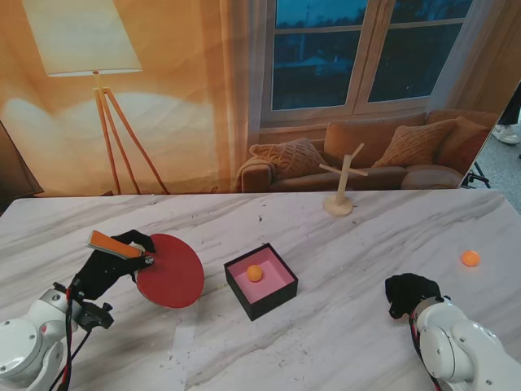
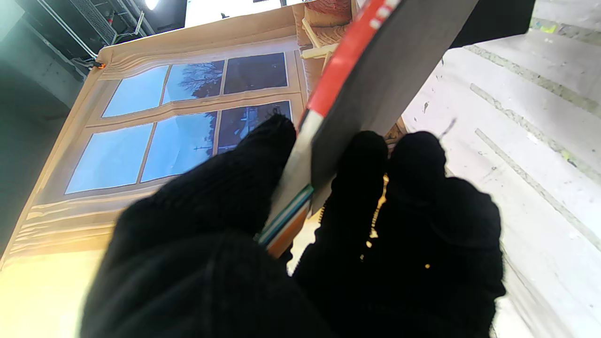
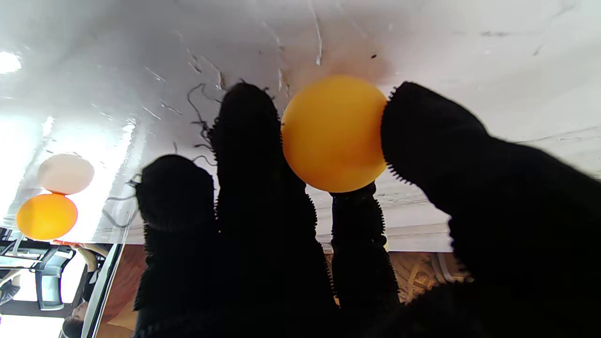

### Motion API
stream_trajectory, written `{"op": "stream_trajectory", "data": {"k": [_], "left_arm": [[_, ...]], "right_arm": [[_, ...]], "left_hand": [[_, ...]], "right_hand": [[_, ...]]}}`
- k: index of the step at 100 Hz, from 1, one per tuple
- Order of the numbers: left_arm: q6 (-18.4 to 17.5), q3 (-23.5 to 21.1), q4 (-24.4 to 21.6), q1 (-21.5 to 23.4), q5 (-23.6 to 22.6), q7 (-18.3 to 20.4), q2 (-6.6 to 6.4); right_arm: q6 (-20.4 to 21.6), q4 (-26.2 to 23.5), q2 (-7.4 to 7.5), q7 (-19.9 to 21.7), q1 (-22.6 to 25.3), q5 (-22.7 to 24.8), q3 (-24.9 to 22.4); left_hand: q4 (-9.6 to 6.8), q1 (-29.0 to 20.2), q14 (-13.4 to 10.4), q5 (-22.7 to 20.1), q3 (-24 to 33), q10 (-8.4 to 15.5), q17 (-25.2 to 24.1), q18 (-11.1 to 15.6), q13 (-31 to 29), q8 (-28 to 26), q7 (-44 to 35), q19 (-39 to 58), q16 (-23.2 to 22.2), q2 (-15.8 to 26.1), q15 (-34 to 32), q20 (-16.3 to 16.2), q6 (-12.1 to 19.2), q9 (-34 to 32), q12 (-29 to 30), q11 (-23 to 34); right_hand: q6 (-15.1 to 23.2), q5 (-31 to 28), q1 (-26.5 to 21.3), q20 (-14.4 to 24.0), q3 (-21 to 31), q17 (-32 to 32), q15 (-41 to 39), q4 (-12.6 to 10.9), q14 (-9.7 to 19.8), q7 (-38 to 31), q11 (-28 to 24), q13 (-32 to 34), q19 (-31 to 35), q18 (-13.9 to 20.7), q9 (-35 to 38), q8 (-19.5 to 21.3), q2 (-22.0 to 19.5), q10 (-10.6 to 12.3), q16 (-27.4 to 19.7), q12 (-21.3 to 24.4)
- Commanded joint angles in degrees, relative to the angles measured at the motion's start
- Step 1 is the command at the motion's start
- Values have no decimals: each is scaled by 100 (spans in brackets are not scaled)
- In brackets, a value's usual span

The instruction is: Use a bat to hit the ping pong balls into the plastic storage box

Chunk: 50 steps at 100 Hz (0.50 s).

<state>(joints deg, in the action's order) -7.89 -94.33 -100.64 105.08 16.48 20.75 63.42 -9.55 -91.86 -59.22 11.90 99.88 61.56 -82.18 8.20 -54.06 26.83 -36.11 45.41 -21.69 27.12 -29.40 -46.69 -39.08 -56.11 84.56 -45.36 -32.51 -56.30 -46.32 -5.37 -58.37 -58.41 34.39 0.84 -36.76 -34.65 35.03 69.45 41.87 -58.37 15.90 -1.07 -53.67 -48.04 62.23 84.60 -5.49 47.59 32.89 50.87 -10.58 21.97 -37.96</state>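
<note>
Bat [image 1: 169, 270]: clamped in left robot hand [image 1: 110, 269], left of storage box [image 1: 260, 280], poised to strike. Ball [image 3: 333, 134]: pinched by right robot hand [image 1: 409, 293], right of box, presumably for serving.

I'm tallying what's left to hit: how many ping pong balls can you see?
3. One ball lies inside the box. One is pinched in the right hand, hidden from the stand view. One sits loose on the table, to the right.
</note>
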Motion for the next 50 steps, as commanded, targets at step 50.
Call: {"op": "stream_trajectory", "data": {"k": [50], "left_arm": [[-42,-78,-138,116,-8,65,-3]], "right_arm": [[-57,-169,11,431,9,54,-81]], "left_hand": [[52,-316,371,-184,604,557,-9,541,-36,-49,-59,-43,-61,23,-186,-122,-75,239,-57,-148]], "right_hand": [[509,-555,-816,-96,172,229,-161,-31,145,-694,-167,350,220,169,497,-175,-392,390,-35,-278]]}}
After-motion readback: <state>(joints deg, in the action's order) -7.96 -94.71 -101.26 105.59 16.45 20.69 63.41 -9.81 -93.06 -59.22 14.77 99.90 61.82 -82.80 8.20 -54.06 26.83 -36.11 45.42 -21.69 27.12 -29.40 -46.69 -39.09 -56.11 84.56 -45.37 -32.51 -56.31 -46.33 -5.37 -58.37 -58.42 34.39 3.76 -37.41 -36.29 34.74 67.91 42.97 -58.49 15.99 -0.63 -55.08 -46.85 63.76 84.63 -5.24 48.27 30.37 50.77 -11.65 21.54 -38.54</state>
